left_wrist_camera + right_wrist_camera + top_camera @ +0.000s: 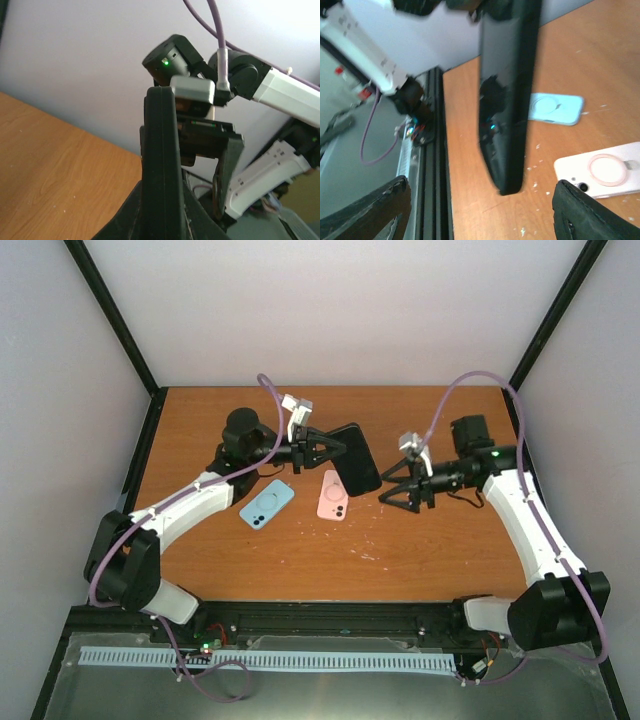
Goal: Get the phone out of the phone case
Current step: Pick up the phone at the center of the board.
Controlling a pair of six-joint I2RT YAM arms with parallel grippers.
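1. Near edge: both arm bases sit by a black rail (330, 618), with a white slotted strip (260, 658) in front of it.
2. Tabletop (300, 565) is wood grain with a few white specks around the middle.
3. Blue handset (267, 504) lies flat, ring side up, left of centre. Pink handset (333, 494) lies flat to its right, ring side up, and the two are apart. Can't tell whether either is a bare case or a phone in a case.
4. Right tool (392, 495) is right of the pink handset and above the tabletop, pointing left. Its jaws are wide apart with nothing gripped. In the right wrist view the phone's lower end is in line with the gap and clear of both sides.
5. Black phone (358, 460) is off the tabletop, in the air around centre. From above, its lower end comes down beside the top of the pink handset. It is tilted, with its long axis running back-left to front-right. It is dark and glossy. Can't tell whether a case is on it.
6. Left tool (335, 450) is clamped on the phone's left side and carries it alone. In the left wrist view the phone stands edge-on between the jaws.
7. Far: pale walls (330, 310) and black frame posts (110, 315) at the back corners.
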